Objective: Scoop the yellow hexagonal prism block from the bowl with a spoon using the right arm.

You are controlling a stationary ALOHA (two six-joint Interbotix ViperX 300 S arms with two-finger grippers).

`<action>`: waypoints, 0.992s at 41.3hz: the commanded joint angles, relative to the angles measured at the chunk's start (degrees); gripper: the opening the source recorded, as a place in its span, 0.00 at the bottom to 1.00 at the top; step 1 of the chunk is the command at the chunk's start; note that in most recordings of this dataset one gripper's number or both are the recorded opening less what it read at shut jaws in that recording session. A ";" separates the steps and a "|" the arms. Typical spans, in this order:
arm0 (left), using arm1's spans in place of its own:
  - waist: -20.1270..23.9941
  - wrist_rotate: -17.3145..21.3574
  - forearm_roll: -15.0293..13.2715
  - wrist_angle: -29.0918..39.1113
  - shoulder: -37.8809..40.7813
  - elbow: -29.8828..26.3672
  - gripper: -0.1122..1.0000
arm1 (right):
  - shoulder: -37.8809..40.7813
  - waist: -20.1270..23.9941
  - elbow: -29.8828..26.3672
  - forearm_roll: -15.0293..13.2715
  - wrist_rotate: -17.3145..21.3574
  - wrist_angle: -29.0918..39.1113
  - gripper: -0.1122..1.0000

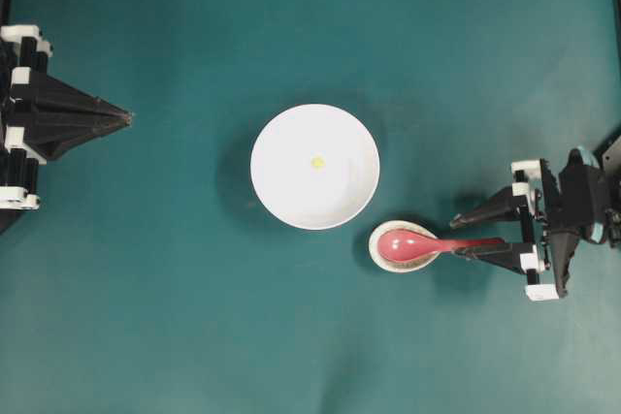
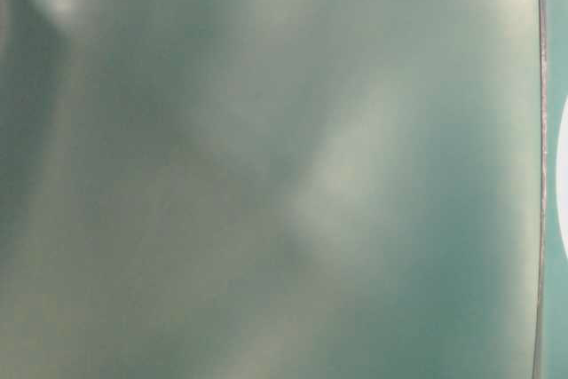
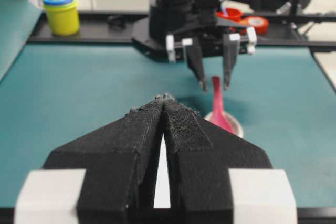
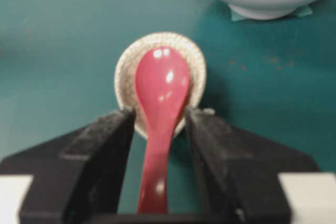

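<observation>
Right now your right gripper [image 4: 157,129] straddles the glossy pink-red spoon's [image 4: 159,90] handle, fingers apart, handle pointing back at it; tiny yellow hexagonal block [image 1: 317,162] sits in the white bowl [image 1: 281,191] beyond.

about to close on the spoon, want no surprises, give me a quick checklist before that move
1. Right gripper jaws open, one each side of the spoon handle: ok.
2. Handle centred in the gap: ok, roughly.
3. Spoon scoop resting in the small speckled dish: ok.
4. Yellow hexagonal prism block lying in the bowl: ok.
5. Left gripper shut and parked far from the bowl: ok.
6. Jaw height relative to the handle: cannot tell.
</observation>
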 commanded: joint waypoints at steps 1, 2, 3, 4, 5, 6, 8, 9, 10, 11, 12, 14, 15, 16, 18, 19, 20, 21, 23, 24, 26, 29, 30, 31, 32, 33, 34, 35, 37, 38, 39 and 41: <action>0.09 0.09 0.18 -0.53 0.44 -1.05 0.10 | 0.35 0.88 -0.62 0.18 -0.09 -1.49 0.56; 0.09 0.09 0.18 -0.53 0.44 -1.14 0.10 | 0.62 1.05 -0.62 0.18 -0.09 -1.67 0.56; 0.09 0.09 0.18 -0.53 0.44 -1.14 0.10 | 0.79 1.14 -0.62 0.18 -0.09 -1.93 0.56; 0.18 0.09 0.18 -0.53 0.44 -1.14 0.10 | 1.14 1.23 -0.70 0.18 -0.09 -2.02 0.56; 0.09 0.09 0.18 -0.53 0.44 -1.14 0.10 | 1.32 1.32 -0.79 0.18 -0.09 -2.20 0.56; 0.09 0.09 0.18 -0.62 0.44 -1.14 0.10 | 1.76 1.49 -0.88 0.18 -0.09 -2.20 0.56; 0.09 0.09 0.18 -0.62 0.44 -1.14 0.10 | 2.46 1.58 -0.97 0.18 -0.09 -2.20 0.56; 0.09 0.09 0.18 -0.53 0.44 -1.14 0.10 | 2.72 1.67 -1.14 0.18 -0.09 -2.20 0.56; 0.09 0.09 0.18 -0.62 0.53 -1.14 0.10 | 3.08 1.67 -1.23 0.18 -0.09 -2.20 0.56; 0.09 0.09 0.18 -0.62 0.53 -1.14 0.10 | 3.60 1.67 -1.41 0.18 -0.18 -2.20 0.56; 0.09 0.09 0.18 -0.53 0.44 -1.14 0.10 | 3.96 1.76 -1.49 0.26 -0.26 -2.20 0.56; 0.09 0.09 0.18 -0.62 0.44 -1.14 0.10 | 4.75 1.67 -1.58 0.18 -0.35 -2.20 0.56; 0.09 0.09 0.18 -0.62 0.44 -1.14 0.10 | 5.10 1.76 -1.67 0.18 -0.44 -2.20 0.56; 0.09 0.09 0.18 -0.62 0.44 -1.14 0.10 | 5.36 1.76 -1.67 0.18 -0.44 -2.29 0.56; 0.09 0.09 0.18 -0.62 0.44 -1.14 0.10 | 6.06 1.76 -1.67 0.18 -0.44 -2.55 0.56; 0.09 0.09 0.18 -0.62 0.44 -1.05 0.10 | 6.33 1.67 -1.67 0.18 -0.44 -2.64 0.56; 0.09 0.09 0.18 -0.62 0.53 -1.14 0.10 | 6.59 1.67 -1.67 0.18 -0.44 -2.72 0.56; 0.09 0.09 0.18 -0.62 0.53 -1.14 0.10 | 6.77 1.67 -1.76 0.18 -0.44 -2.72 0.56; 0.09 0.09 0.18 -0.62 0.44 -1.14 0.10 | 7.21 1.67 -1.76 0.18 -0.53 -2.72 0.56; 0.09 0.09 0.18 -0.62 0.44 -1.14 0.10 | 7.29 1.76 -1.76 0.26 -0.53 -2.72 0.56; 0.09 0.09 0.18 -0.62 0.44 -1.14 0.10 | 7.47 1.76 -1.76 0.18 -0.70 -2.72 0.56; 0.09 0.09 0.09 -0.62 0.53 -1.14 0.10 | 7.56 1.67 -1.76 0.18 -1.23 -2.72 0.56; 0.09 0.09 0.18 -0.62 0.53 -1.14 0.10 | 7.56 1.76 -1.76 0.18 -1.58 -2.72 0.56; 0.09 0.09 0.18 -0.62 0.44 -1.14 0.10 | 7.56 1.67 -1.76 0.18 -1.85 -2.72 0.56; 0.09 0.00 0.18 -0.62 0.44 -1.05 0.10 | 7.47 1.76 -1.76 0.18 -2.29 -2.72 0.56; 0.09 0.00 0.18 -0.62 0.44 -1.14 0.10 | 7.56 1.76 -1.85 0.18 -2.55 -2.72 0.56; 0.09 0.00 0.18 -0.62 0.44 -1.14 0.10 | 7.56 1.76 -1.85 0.18 -2.90 -2.72 0.56; 0.09 -0.09 0.18 -0.62 0.53 -1.14 0.10 | 7.56 1.76 -1.85 0.18 -3.43 -2.72 0.56; 0.09 -0.09 0.18 -0.62 0.53 -1.14 0.10 | 7.47 1.67 -2.02 0.18 -4.13 -2.72 0.56; 0.09 -0.09 0.18 -0.62 0.53 -1.05 0.10 | 7.47 1.76 -2.11 0.26 -4.31 -2.72 0.56; 0.09 -0.09 0.18 -0.62 0.53 -1.14 0.10 | 7.47 1.76 -2.11 0.26 -4.66 -2.64 0.56; 0.09 0.00 0.18 -0.62 0.53 -1.05 0.10 | 7.56 1.76 -2.20 0.26 -4.92 -2.55 0.56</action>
